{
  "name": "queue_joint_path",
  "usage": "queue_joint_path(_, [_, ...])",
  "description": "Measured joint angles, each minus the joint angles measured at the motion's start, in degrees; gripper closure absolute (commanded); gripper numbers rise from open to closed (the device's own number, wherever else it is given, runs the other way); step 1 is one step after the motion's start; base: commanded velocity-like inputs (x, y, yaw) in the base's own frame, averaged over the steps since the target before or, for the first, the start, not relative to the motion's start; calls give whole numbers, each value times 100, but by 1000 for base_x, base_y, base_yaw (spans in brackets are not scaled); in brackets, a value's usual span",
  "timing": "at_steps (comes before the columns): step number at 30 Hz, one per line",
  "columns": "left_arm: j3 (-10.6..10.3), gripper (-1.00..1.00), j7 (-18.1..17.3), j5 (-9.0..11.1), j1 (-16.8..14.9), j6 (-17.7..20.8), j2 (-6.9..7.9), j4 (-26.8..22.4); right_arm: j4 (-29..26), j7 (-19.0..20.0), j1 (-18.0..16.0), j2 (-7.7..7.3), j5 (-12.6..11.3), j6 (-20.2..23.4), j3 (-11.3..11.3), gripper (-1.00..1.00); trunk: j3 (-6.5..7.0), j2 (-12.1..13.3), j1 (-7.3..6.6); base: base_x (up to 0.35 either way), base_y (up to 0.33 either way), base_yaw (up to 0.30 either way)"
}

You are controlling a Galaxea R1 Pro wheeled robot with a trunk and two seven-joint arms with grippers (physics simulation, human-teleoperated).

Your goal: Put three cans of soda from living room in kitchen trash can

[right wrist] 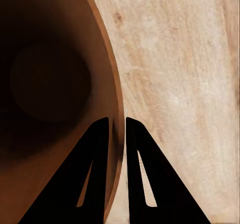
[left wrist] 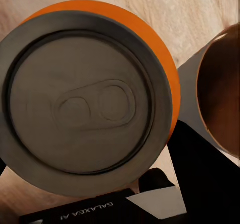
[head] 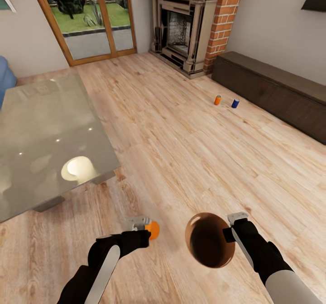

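Over the floor, we held one can (head: 154,230) clamped left, bin (head: 209,240) rim pinched right; bin looked empty, two cans (head: 218,99) remained by the cabinet (head: 271,87).

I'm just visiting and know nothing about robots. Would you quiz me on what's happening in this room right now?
1. True or false: the left gripper holds an orange can.
2. How many cans stand on the floor by the dark cabinet?
3. What does the right gripper clamp: A) the glass table, B) the bin rim, C) the blue can?

Key: 1 true; 2 two, an orange one and the blue one; 3 B.
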Motion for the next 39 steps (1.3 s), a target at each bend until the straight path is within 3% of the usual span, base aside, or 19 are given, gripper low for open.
queue_joint_path(8, [-90,100,0,6,0,158,-90,-47,7,-243,0,3,-33,-9,7,100,144,321,-176,0,0,0])
queue_joint_path(22, [-95,100,0,139,-3,189,-96,-63,52,-322,0,-10,-20,-188,1,100,395,882,-483,0,0,0])
queue_joint_path(25, [-107,100,0,151,-7,194,-98,-62,293,-760,-59,-1,-128,-325,1,100,449,1003,-549,0,0,0])
queue_joint_path(26, [-121,100,0,153,-7,198,-99,-63,331,-863,-74,-2,11,-316,-1,100,467,1043,-571,0,0,0])
queue_joint_path(28, [-169,100,0,166,-9,210,-106,-65,382,-983,-95,-2,76,-318,-3,100,503,1123,-615,0,0,0])
queue_joint_path(31, [-333,100,-1,311,-15,237,-138,-87,440,-1110,-119,8,-200,-388,3,100,556,1243,-681,0,0,0])
queue_joint_path(34, [-433,100,0,409,-16,296,-158,-104,457,-1180,-129,7,-50,-364,4,100,610,1364,-747,0,0,0])
queue_joint_path(39, [-581,100,0,520,-18,396,-176,-258,475,-1202,-139,47,-148,-388,8,100,700,1564,-857,0,0,0])
